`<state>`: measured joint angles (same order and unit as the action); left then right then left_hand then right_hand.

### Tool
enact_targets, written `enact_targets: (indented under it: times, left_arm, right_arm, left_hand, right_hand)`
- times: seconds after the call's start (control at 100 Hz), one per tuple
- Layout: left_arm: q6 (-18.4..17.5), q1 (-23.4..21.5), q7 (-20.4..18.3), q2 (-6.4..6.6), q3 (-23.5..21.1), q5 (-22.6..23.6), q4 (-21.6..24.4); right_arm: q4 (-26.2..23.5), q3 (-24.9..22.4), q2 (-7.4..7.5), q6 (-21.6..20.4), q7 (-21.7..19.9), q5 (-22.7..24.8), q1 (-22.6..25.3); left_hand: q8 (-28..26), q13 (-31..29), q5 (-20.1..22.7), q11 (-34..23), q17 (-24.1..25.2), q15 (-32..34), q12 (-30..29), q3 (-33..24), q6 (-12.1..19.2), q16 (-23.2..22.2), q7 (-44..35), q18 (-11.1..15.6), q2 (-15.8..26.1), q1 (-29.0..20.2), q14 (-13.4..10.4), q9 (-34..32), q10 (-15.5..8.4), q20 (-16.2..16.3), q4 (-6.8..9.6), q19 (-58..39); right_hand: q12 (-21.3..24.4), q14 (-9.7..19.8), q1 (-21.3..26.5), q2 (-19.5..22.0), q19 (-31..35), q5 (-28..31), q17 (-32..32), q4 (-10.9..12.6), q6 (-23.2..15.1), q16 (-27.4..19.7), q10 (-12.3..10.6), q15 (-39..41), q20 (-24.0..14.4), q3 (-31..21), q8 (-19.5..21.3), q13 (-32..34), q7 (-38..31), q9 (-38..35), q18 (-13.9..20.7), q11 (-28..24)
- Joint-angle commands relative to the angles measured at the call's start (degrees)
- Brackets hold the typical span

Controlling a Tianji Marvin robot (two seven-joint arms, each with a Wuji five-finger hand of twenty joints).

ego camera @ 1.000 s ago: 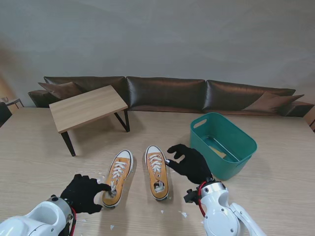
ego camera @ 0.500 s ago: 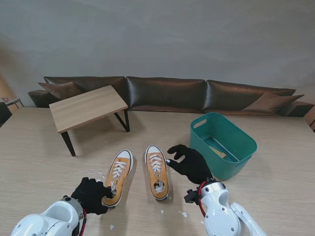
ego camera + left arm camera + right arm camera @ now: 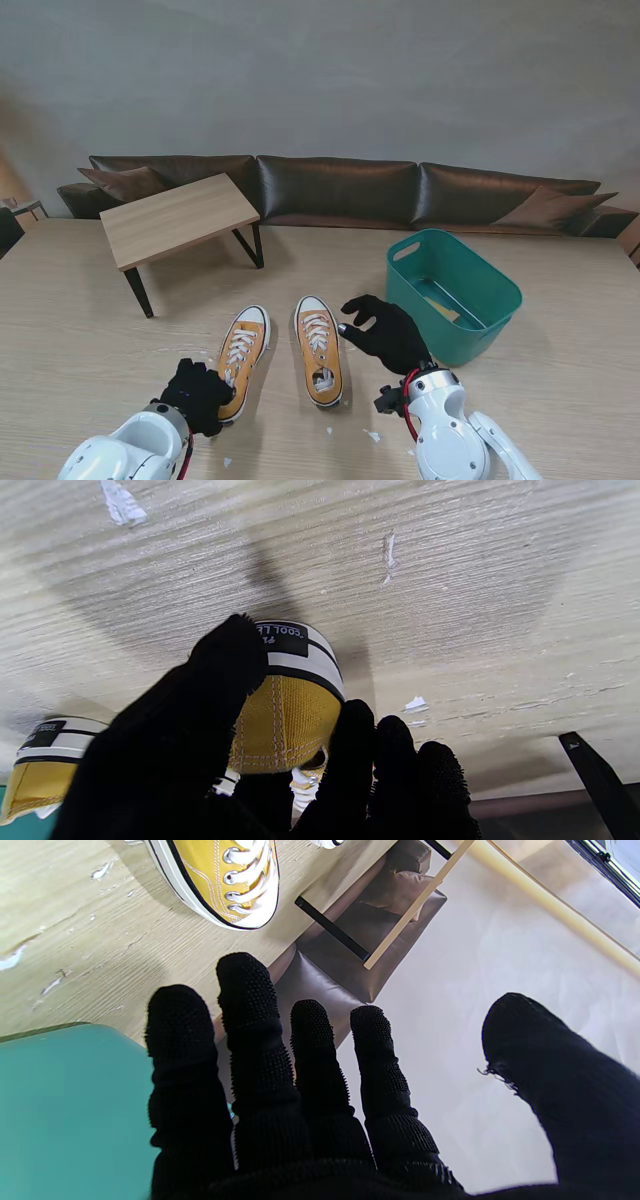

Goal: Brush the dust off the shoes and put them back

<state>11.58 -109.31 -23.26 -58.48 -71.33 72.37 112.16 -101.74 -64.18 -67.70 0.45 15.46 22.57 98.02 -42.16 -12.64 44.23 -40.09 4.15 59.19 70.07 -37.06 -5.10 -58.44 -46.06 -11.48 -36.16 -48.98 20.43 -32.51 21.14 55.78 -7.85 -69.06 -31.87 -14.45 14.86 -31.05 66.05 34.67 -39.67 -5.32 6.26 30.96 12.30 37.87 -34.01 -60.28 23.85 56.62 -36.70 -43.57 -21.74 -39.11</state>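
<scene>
Shoes, two yellow canvas sneakers, lie side by side on the pale wooden table (image 3: 80, 300) in the stand's view, toes pointing away from me. The left shoe (image 3: 240, 355) has its heel under the left hand (image 3: 200, 393), whose black-gloved fingers curl round the heel. The right shoe (image 3: 318, 345) lies just beside the right hand (image 3: 385, 335), which hangs with fingers spread and grasps nothing. A green basket (image 3: 480, 300) stands to the right, and a small wooden table (image 3: 175, 218) lies farther off to the left. White scraps (image 3: 372, 436) dot the surface near me.

From the left wrist, the thumb (image 3: 225, 665) and the fingers (image 3: 395, 760) pinch the heel of the left shoe (image 3: 285, 715). The black heel patch (image 3: 282, 637) reads "COOL L…", the rest hidden by the thumb; a line above it is too small to read. The other shoe's heel (image 3: 40, 760) bears a like patch with "COOL". The grip looks shallow, so I judge the shoe may pivot or slip out when lifted, toe dragging on the table.

From the right wrist, the open fingers (image 3: 260, 1040) hang beside the basket, with the laced front of the right shoe (image 3: 225, 880) beyond. No brush shows anywhere; if it lies in the basket, a blind reach could knock the rim.
</scene>
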Motion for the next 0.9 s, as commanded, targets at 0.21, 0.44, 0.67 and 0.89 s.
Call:
enact_targets:
  times: [0.21, 0.44, 0.67, 0.89]
  left_arm:
    - [3.23, 0.63, -1.41, -0.26, 3.65, 5.12, -3.33]
    - [0.55, -0.27, 9.52, -0.49, 2.64, 9.43, -5.22]
    - [-3.85, -1.23, 20.05, -0.6, -0.96, 11.63, -5.05]
    - [-6.65, -1.35, 27.04, -0.82, -3.77, 11.46, -4.11]
  right_arm:
    - [0.07, 0.22, 0.03, 0.34, -1.18, 0.14, 0.08]
    - [0.33, 0.42, 0.02, 0.38, -0.98, 0.56, -0.07]
    - [0.66, 0.61, -0.11, 0.39, -0.52, 0.51, -0.26]
    - [-0.22, 0.4, -0.06, 0.82, -0.77, 0.28, 0.22]
  left_hand:
    - [-13.69, -9.54, 5.72, -5.99, -3.82, 5.58, 2.16, -13.42, -3.71, -1.02, -29.28, -0.99, -6.32, 9.02, 0.87, -6.47, -5.32, 1.94, -3.91, -4.07]
    - [-27.16, -22.84, 17.6, -12.3, -16.55, 11.56, 3.85, -18.64, -1.01, -0.79, -47.0, -4.77, -9.1, 11.73, -0.18, -18.98, -9.51, 2.85, -0.12, -8.18]
    - [-32.5, -36.12, 24.57, -13.52, -28.74, 14.12, 8.03, -21.44, -0.38, 2.55, -55.56, -6.77, -9.62, 5.76, -2.1, -32.68, -14.87, -2.44, -1.42, -14.35]
    - [-33.82, -44.24, 25.96, -12.46, -35.83, 14.12, 7.44, -25.4, -1.32, 4.85, -56.82, -8.05, -9.97, 4.07, -3.66, -39.7, -17.8, -7.41, -0.65, -18.81]
  right_hand:
    - [0.4, -0.25, -1.57, 1.11, -0.88, -2.66, 13.8, 0.92, 0.59, 0.41, -1.23, 0.18, -0.76, 0.88, 0.5, -1.41, 0.23, 1.14, -1.22, 0.27]
    - [0.44, -0.23, -1.64, 1.35, -0.9, -3.02, 13.9, 0.95, 0.8, 0.42, -1.27, 0.24, -0.88, 0.82, 0.37, -1.45, -0.15, 1.12, -1.26, 0.15]
    - [0.47, -0.41, -1.5, 1.89, -0.88, -2.97, 13.84, 1.01, 0.96, 0.42, -1.15, 0.39, -0.98, 0.62, 0.21, -1.24, -0.53, 0.89, -1.27, -0.01]
    - [0.54, -0.45, -1.49, 2.28, -0.93, -2.96, 13.92, 1.01, 1.12, 0.39, -1.04, 0.37, -1.01, 0.52, 0.04, -1.26, -0.72, 0.86, -1.24, -0.01]
